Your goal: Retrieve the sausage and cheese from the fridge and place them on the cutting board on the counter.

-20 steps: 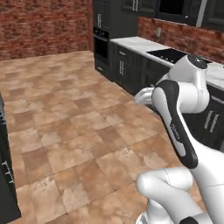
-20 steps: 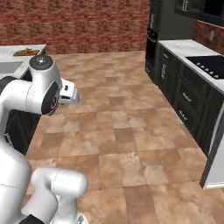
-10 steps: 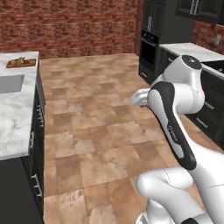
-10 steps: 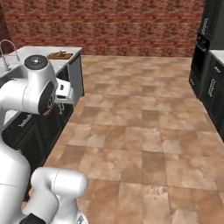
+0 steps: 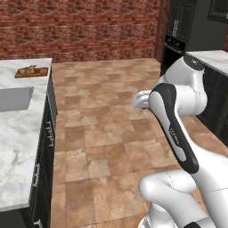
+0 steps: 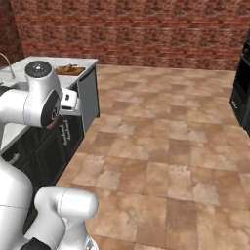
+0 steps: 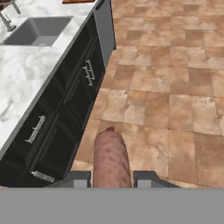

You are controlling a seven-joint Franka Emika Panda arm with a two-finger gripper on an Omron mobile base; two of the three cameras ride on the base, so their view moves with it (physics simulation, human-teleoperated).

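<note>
Gripper (image 7: 111, 178) clamped on sausage (image 7: 111, 159), held beside the counter (image 7: 26, 83); cutting board (image 5: 31, 71) at counter's far end, apparently already carrying something

The white arm (image 6: 36, 100) fills the left side of the frame, its rounded dark-capped joint high at the left. Behind it, in the upper left, the counter (image 6: 44, 66) of white marble runs back over dark cabinet fronts (image 6: 53, 146). The cutting board (image 6: 70, 71) lies on its far end. A tiled brown floor (image 6: 166, 146) spreads across the middle and right, with a red brick wall (image 6: 136, 29) along the top.
</note>
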